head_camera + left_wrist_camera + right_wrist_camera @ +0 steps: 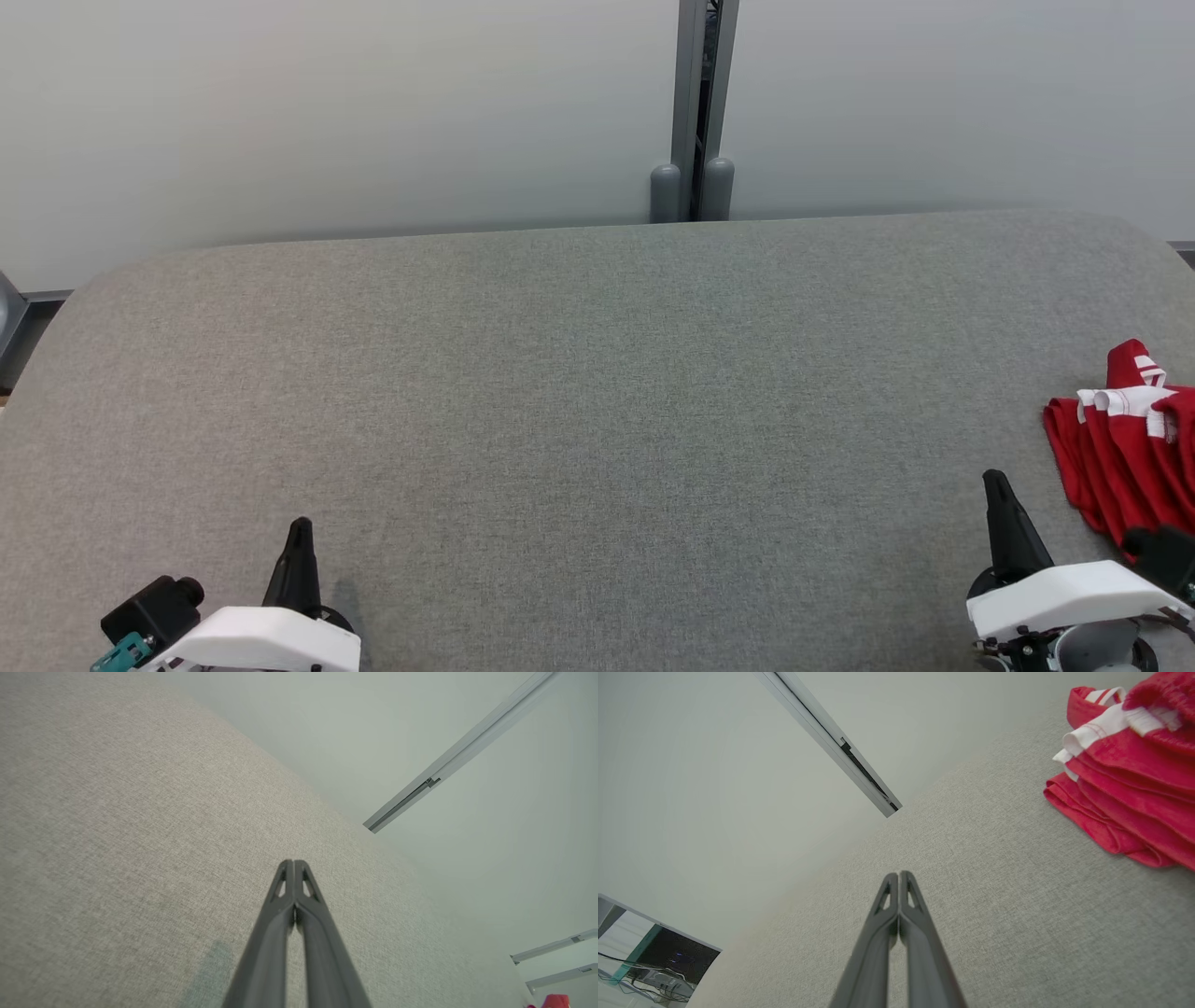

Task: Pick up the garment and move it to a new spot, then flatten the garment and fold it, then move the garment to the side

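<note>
A red garment (1125, 448) with white trim lies bunched at the far right edge of the grey padded table (597, 411). The right wrist view has the same garment (1134, 774) at its upper right, folds stacked loosely. My right gripper (996, 478) rests low at the front right, a short way left of the cloth, fingers pressed together and holding nothing (899, 875). My left gripper (300, 523) sits at the front left, far from the garment, also shut and empty (293, 862). A sliver of the red garment (555, 1000) peeks in at the left wrist view's bottom right corner.
A pale wall runs behind the table, split by a grey post (695, 112) with two rounded caps. The table's far corners are rounded. A desk with cables (649, 970) shows at the right wrist view's lower left.
</note>
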You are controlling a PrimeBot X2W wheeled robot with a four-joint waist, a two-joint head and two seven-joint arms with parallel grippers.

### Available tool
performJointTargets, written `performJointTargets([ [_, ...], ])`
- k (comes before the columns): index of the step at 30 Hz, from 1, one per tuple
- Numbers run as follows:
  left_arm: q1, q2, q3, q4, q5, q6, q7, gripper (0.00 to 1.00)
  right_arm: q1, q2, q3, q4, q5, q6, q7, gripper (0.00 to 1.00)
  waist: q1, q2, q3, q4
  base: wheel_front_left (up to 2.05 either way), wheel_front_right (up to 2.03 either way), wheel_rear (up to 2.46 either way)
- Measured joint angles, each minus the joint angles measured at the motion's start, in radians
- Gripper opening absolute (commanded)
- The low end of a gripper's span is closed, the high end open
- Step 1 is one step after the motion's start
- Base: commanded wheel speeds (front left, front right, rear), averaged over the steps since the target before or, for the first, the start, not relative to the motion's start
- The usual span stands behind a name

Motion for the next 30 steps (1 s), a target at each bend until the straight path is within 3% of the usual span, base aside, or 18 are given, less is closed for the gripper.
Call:
performJointTargets([
  [30,-0.025,0.003,0.049,-0.054,-0.345,-0.044,0.088,0.00,0.002,-0.004,-0.029,-0.070,0.362,0.000,0.091,0.00,0.0000,0.0000,0.001,0.001,0.00,0.00,0.00],
])
